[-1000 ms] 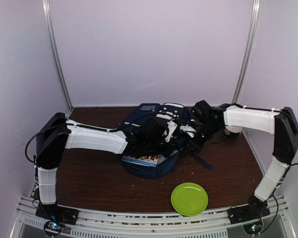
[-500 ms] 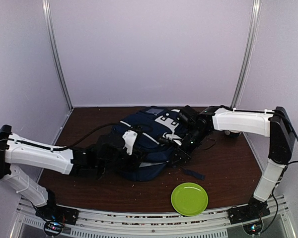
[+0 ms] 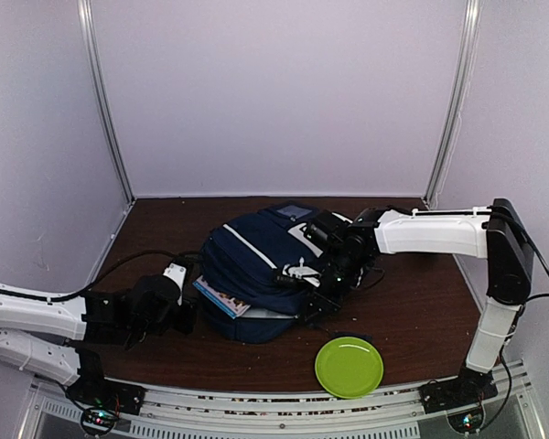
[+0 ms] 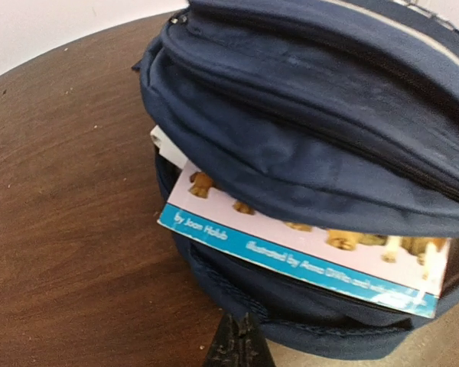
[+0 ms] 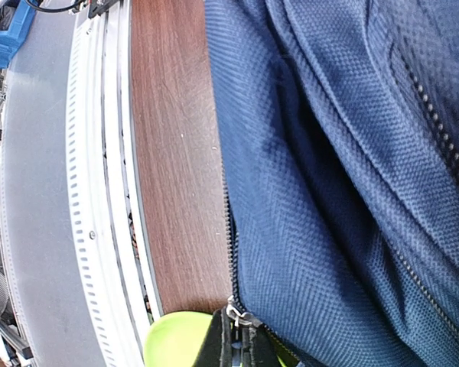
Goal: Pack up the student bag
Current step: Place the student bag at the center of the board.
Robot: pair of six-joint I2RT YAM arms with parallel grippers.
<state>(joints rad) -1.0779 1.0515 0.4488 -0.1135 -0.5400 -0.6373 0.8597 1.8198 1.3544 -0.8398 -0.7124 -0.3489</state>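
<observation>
The student bag (image 3: 256, 261), navy blue with a white stripe, lies on its side mid-table, its mouth facing left. A picture book (image 4: 306, 246) with a light blue bottom band sticks out of that mouth and also shows from above (image 3: 221, 298). My left gripper (image 4: 239, 345) is shut and empty, just clear of the bag's lower rim, left of the bag (image 3: 185, 315). My right gripper (image 5: 241, 336) is shut on the bag's metal zipper pull (image 5: 238, 313), at the bag's near right side (image 3: 318, 297).
A lime green plate (image 3: 349, 366) lies near the front edge, right of centre, just below the right gripper (image 5: 176, 340). Walls close the table at the back and both sides. A dark cable trails behind the left arm (image 3: 128, 265).
My left arm has pulled back to the left out of the bag and shut, leaving the book in its mouth. The bag and my right gripper have shifted left and nearer.
</observation>
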